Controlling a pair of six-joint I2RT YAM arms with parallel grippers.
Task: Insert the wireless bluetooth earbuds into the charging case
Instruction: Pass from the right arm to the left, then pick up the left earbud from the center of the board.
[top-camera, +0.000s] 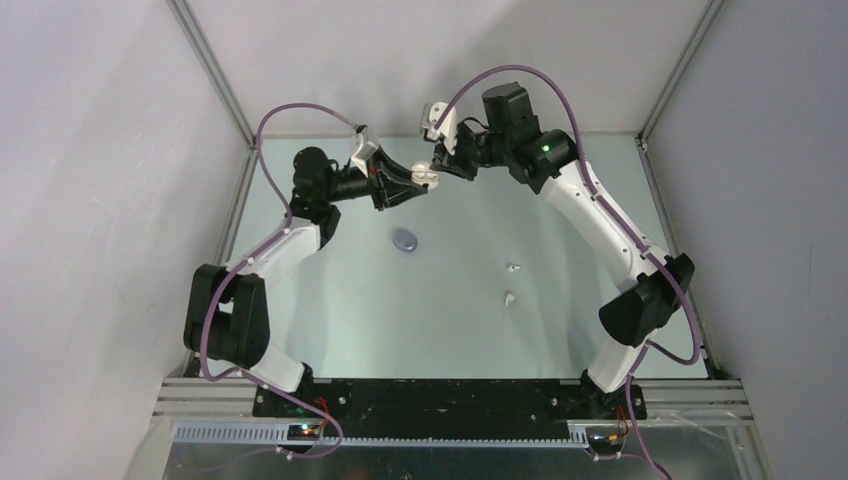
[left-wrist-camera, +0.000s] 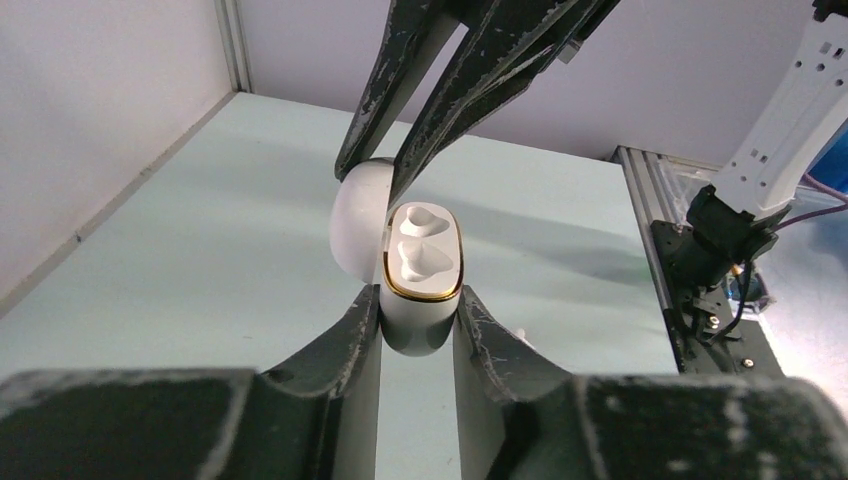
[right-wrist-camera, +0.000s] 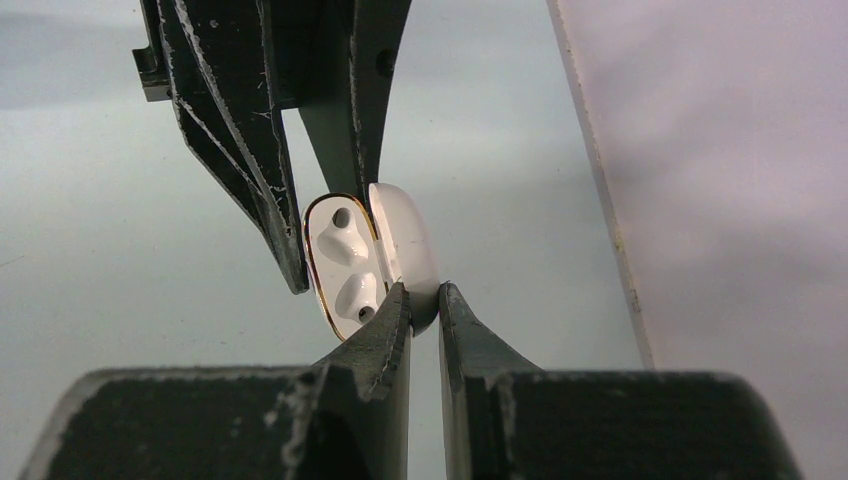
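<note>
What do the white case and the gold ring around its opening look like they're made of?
The white case looks like smooth, glossy moulded plastic: soft highlights lie on its body and rounded lid. The ring looks like thin polished metal or gold-toned plating, since it glints in a sharp line; which of the two cannot be told.

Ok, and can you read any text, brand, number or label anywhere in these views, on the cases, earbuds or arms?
No readable text in any view.
The white charging case, gripped by the left fingers with the right fingers on its lid, shows only a plain gold rim.
The purple case and two white earbuds on the table are too small to show any marking.
</note>
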